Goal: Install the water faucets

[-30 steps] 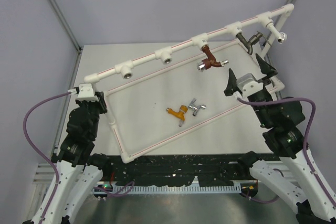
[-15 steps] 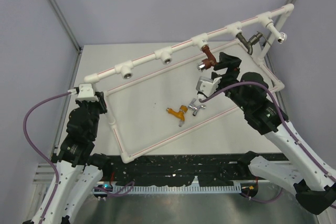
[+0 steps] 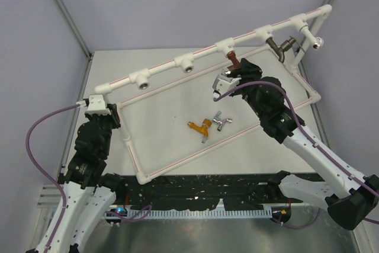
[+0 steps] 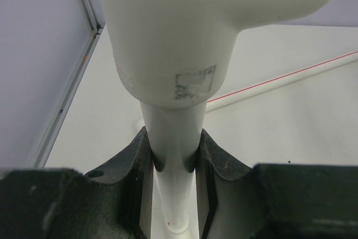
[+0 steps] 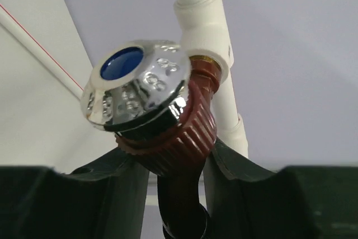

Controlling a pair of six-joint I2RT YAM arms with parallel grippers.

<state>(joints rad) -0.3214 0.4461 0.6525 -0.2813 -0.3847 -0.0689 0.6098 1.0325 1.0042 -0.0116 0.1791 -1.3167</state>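
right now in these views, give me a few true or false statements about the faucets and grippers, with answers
1. The orange faucet lies loose on the table. True.
2. The right gripper is closed on the silver faucet. False: its fingers grip the red-brown faucet, which sits at a socket on the frame; the silver faucet lies on the table beside the orange one.
3. The left gripper clamps the white pipe frame. True.
4. Every socket on the top pipe holds a faucet. False: the two left sockets are empty.
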